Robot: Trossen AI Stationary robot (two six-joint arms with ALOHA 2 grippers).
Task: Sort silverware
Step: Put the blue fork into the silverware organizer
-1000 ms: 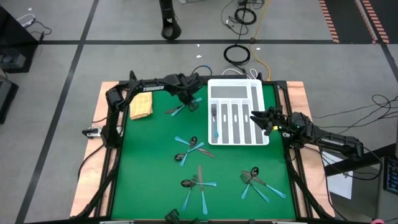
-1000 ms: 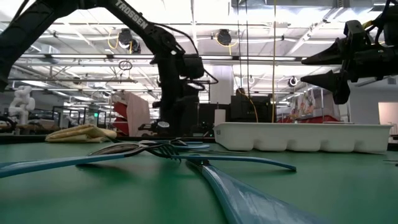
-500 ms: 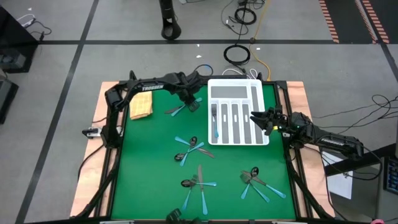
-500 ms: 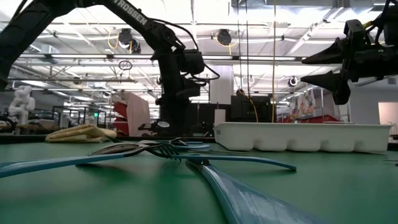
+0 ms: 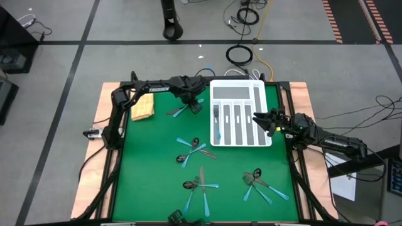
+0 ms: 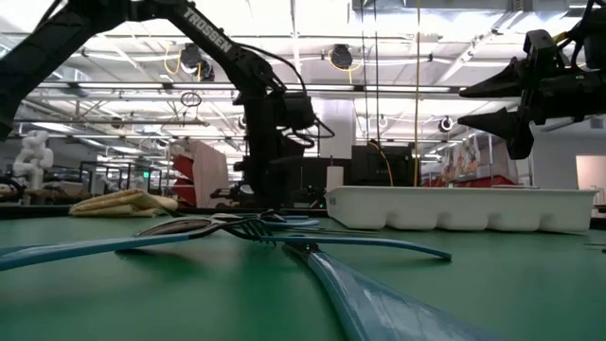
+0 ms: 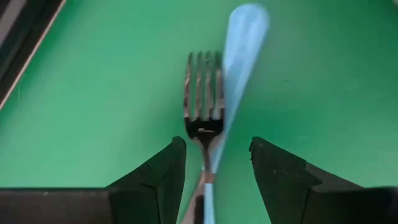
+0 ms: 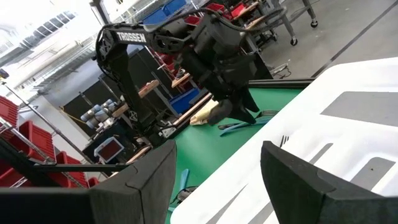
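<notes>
- Left pincer (image 7: 214, 168): fingers spread apart, gripping nothing; a fork (image 7: 203, 102) and a crossing blue handle (image 7: 239, 74) lie on the green mat (image 7: 93, 93) in the gap between the fingertips and just ahead of them.
- Step in hand, as judged: taking one piece from this small cluster at the far end of the mat. To do it well, the fingers should straddle a single handle only; two pieces overlap here, so closing where they cross would likely pinch both. Better to shift toward the part of a handle that lies clear.
- Left arm pose: reaches across the far edge of the mat, wrist bent down, pincer low over the cluster, just beside the white tray (image 5: 264, 139).
- Right pincer (image 5: 259, 121): released, empty, hovering above the right side of the tray, about midway along it; arm waits, stretched in from the right.
- Remaining silverware (image 5: 196, 148): loose groups on the mat, well apart from both pincers; one piece already in a tray slot.
- Yellow cloth (image 5: 142, 108): behind the left arm, untouched.
</notes>
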